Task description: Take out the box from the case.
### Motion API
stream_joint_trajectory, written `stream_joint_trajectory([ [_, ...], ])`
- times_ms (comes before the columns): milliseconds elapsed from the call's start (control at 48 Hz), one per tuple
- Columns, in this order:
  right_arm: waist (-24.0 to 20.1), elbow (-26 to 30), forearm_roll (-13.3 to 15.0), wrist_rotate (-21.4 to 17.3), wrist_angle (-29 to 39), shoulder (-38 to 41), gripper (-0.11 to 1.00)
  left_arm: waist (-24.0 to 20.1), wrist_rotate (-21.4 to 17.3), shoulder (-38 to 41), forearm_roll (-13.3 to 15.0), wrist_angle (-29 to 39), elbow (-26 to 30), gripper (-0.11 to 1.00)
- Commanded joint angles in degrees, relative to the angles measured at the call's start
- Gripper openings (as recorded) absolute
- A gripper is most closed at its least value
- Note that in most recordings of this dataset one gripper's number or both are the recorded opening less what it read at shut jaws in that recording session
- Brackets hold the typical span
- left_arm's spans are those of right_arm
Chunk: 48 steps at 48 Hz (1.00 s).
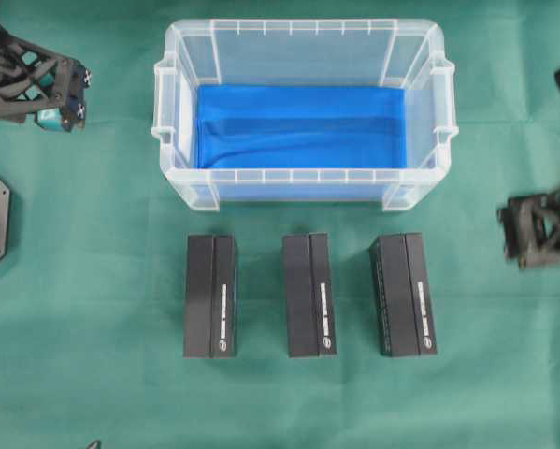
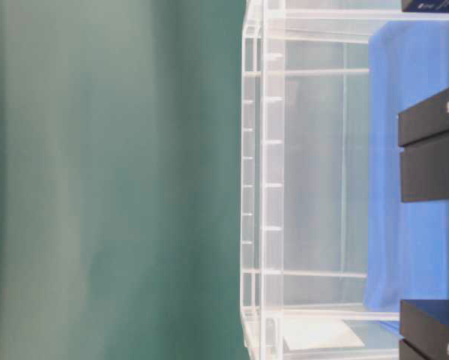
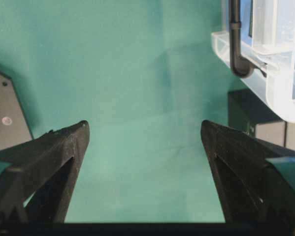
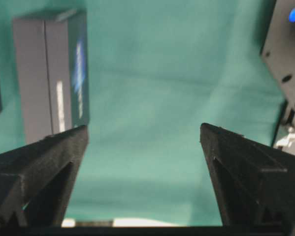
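green cloth under both arms (end effectors spread wide).

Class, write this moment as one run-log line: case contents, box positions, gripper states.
case: only blue lining inside | three black boxes: on cloth in front of case | left gripper: open, empty | right gripper: open, empty

A green cloth covers the table; it shows bare between both pairs of fingers.
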<state>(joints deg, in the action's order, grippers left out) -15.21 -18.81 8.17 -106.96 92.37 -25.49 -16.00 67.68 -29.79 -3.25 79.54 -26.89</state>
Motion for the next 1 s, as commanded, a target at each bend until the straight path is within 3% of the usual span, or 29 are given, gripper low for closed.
stream_joint_trajectory([
  [0, 4.22, -0.35, 0.18, 2.9, -0.18, -1.85, 0.9, 0.18, 0.0, -0.53, 0.09, -0.09, 0.53, 0.9],
  [333, 20.39, -1.76, 0.35, 18.98, -3.08, -3.43, 0.9, 0.18, -0.18, -0.53, 0.09, -0.09, 0.53, 0.9],
  [667, 31.73, -1.76, -0.35, 29.79, -5.71, -1.93, 0.9, 0.18, -0.26, -0.53, 0.09, -0.09, 0.53, 0.9],
  [979, 34.28, -1.76, -0.97, 32.08, -5.71, -1.85, 0.9, 0.18, -0.26, -0.53, 0.09, -0.09, 0.53, 0.9],
])
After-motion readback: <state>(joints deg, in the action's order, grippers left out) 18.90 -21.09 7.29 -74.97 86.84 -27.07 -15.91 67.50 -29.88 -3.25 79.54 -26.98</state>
